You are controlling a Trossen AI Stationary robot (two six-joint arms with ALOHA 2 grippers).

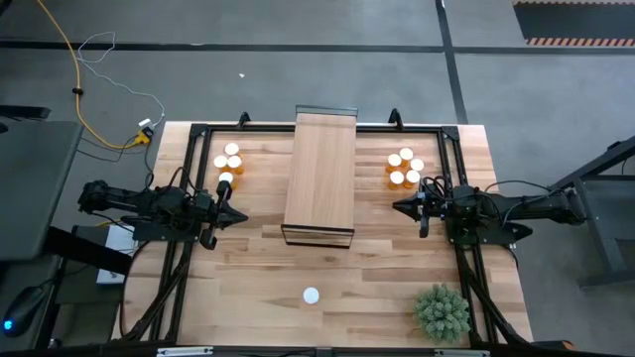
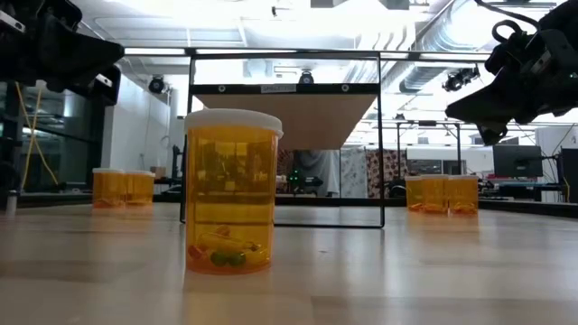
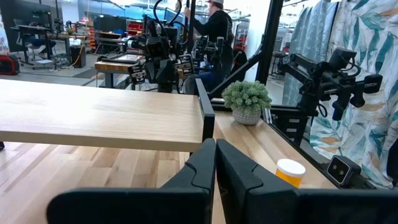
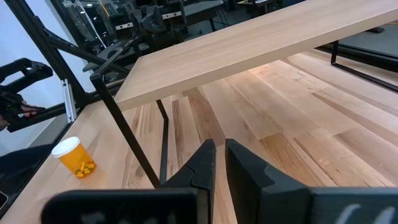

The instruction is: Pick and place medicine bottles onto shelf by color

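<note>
Small orange medicine bottles with white caps stand upright on the table in two clusters, one left of the shelf [image 1: 229, 164] and one right of it [image 1: 405, 169]. A lone bottle [image 1: 312, 295] stands near the near edge and looms large in the low view [image 2: 232, 191]. The shelf [image 1: 319, 174], a long light-wood board on a thin dark frame, stands at mid-table. My left gripper [image 1: 241, 215] hovers shut left of the shelf's near end, pointing at it [image 3: 216, 163]. My right gripper [image 1: 399, 207] hovers shut on the opposite side [image 4: 221, 163]. Neither touches anything.
A small potted plant [image 1: 442, 310] sits at the table's near right corner. A dark metal frame [image 1: 198, 134] runs along the table's left, far and right edges. Bare tabletop lies between the shelf and the lone bottle. A person [image 3: 214, 31] stands in the room beyond.
</note>
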